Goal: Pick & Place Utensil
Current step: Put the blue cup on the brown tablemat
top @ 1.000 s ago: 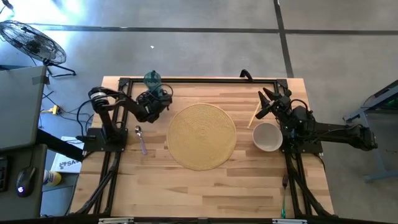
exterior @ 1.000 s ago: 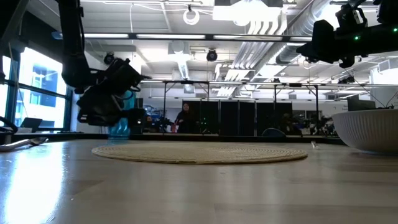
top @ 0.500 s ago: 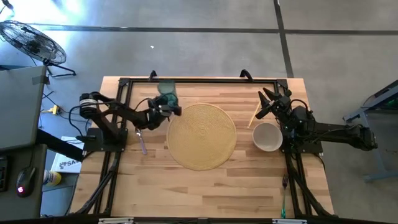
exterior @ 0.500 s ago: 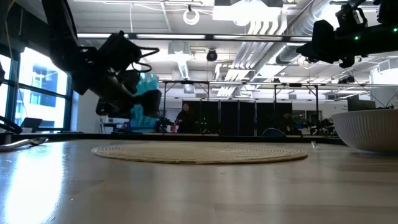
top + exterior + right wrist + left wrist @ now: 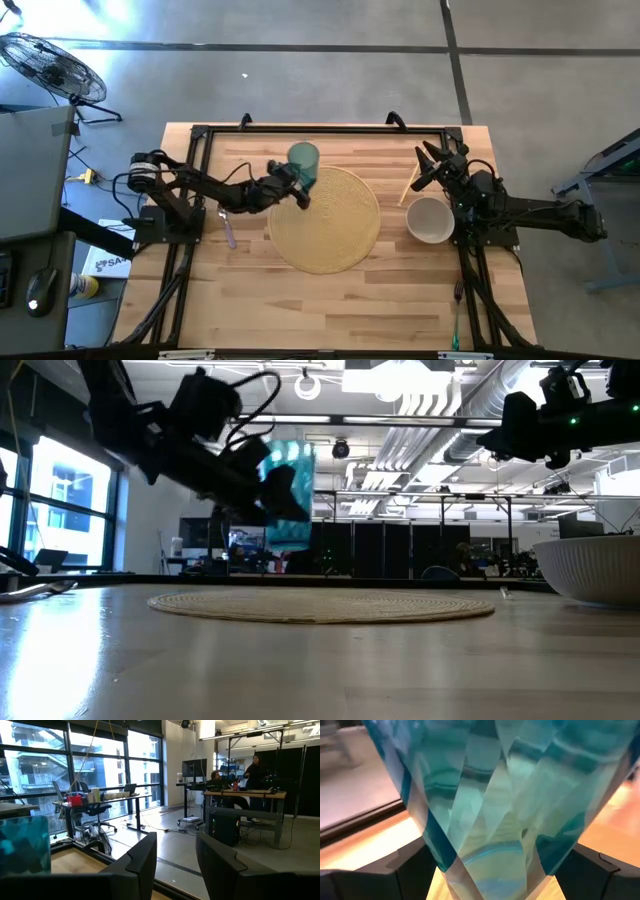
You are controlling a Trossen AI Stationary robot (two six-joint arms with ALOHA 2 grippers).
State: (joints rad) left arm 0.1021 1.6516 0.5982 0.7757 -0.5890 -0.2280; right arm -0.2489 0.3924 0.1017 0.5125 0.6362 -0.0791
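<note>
Fingers of your left gripper (image 5: 292,183) clamp the blue cup (image 5: 303,160) above the mat's (image 5: 335,235) far left edge; treat it as slick, rigid, fragile glass, gripped mid-wall, while right fingers wait parted.

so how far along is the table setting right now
Done: the mat lies mid-table and the bowl sits beside it. In hand: the left end effector holds the teal cup in the air over the mat's edge. Left: the spoon, chopsticks and fork all lie untouched. The right end effector waits beyond the bowl.
</note>
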